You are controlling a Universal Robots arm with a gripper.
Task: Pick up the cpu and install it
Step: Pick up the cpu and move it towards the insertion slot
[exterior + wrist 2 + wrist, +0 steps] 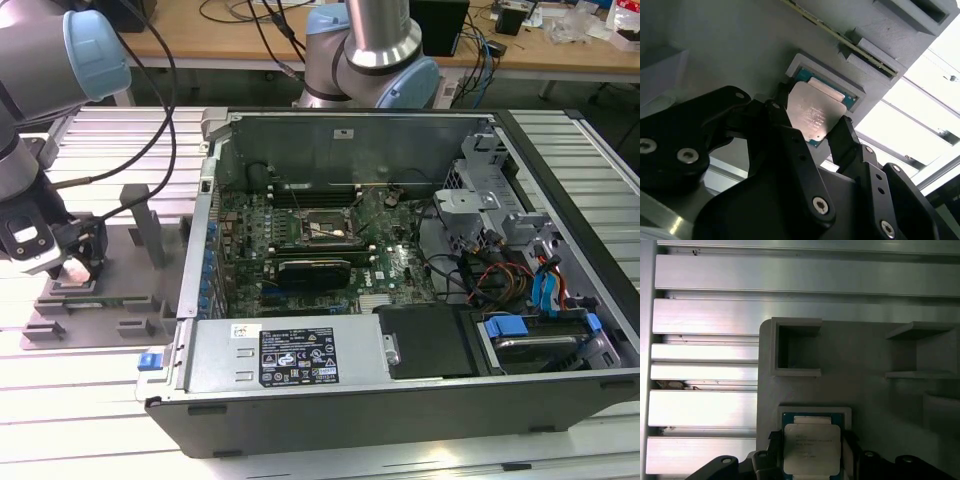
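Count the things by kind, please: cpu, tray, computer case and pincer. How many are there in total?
cpu: 1
tray: 1
case: 1
pincer: 1
Total: 4

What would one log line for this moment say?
gripper: at cpu | cpu: seated in fixture tray pocket | computer case: open

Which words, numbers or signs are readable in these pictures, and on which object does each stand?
No text is legible.
The cpu: faint print on its metal top, too small to read.
The black label on the computer case: print too blurred to read.
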